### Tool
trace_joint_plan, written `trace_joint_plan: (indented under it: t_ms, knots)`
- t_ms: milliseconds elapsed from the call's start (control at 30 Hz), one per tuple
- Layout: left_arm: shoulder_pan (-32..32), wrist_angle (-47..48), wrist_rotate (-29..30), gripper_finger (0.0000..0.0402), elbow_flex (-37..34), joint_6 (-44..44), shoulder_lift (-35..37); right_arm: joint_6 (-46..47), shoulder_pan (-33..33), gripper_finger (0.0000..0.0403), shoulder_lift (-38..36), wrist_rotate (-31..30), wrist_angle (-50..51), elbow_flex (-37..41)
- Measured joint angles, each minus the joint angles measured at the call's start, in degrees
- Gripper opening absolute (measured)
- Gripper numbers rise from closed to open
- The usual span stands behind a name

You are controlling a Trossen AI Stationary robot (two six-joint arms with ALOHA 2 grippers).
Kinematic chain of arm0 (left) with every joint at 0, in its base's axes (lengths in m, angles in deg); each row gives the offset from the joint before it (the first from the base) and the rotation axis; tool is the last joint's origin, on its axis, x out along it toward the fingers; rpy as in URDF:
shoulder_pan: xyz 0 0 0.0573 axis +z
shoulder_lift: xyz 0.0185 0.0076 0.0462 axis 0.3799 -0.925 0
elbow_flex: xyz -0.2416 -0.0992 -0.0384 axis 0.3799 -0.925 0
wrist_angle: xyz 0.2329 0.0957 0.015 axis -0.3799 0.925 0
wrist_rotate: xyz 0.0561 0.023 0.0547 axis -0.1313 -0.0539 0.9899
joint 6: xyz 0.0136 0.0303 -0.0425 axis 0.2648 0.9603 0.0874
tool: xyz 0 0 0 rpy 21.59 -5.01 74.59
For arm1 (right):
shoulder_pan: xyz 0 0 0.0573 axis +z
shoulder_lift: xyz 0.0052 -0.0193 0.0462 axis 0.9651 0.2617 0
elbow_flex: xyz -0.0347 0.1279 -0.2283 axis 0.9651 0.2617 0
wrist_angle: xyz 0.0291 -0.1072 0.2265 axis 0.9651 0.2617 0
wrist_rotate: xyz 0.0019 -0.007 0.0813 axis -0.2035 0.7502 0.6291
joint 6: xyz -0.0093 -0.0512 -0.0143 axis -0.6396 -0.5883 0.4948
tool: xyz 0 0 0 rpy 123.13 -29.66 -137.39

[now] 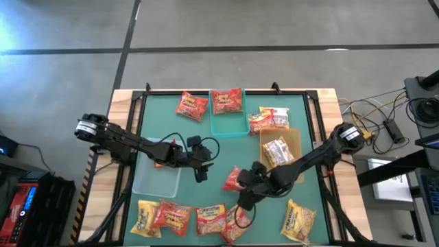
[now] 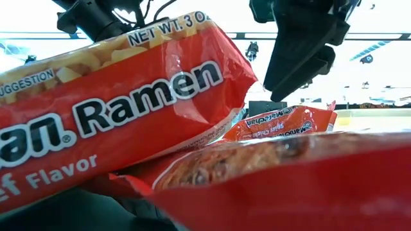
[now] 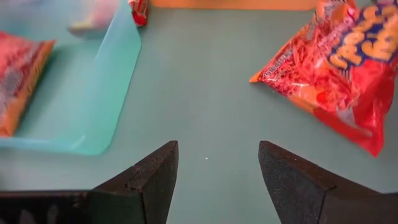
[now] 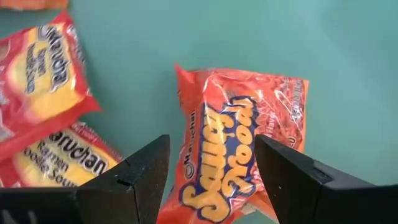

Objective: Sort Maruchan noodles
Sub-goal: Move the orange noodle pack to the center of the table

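Noodles [image 1: 233,180] are spread all over the green mat [image 1: 212,154]: one packet on the mat's middle, a row along the near edge, three toward the far edge, and some already in bins. Right gripper [image 1: 245,204] hovers over an orange-red packet [image 4: 239,143] near that front row, fingers partly open with nothing between them, the packet lying just past their tips. So this looks like the approach before a pick. Next it must drop straight down, straddle the crinkly wrapper and close on a raised fold, since a flat packet gives little to bite.

Left gripper [image 1: 199,171] hangs over bare mat beside the clear bin [image 1: 156,180], fingers also apart and empty; the middle packet [image 3: 339,62] lies ahead of it.

Room is tight at the front: neighbouring packets [image 4: 43,81] crowd close beside the target, so a wide sweep could nudge them. The mat's middle is open for carrying. The teal bin [image 1: 230,129] and tan bin [image 1: 296,140] stand toward the far side, and the two arms sit near each other, so paths could cross.
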Motion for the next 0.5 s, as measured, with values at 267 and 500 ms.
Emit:
trace_joint_plan:
  t_ms: [267,500]
  knots:
    - [-1.13,0.4,-0.7,0.0207,-0.04,-8.4,-0.04,1.34,-0.83,0.0224,0.0,1.94,-0.04,0.03]
    - [-2.92,0.27,-4.13,0.0207,-0.06,-10.43,-0.04,-4.86,-0.84,0.0224,0.02,6.0,0.0,0.44]
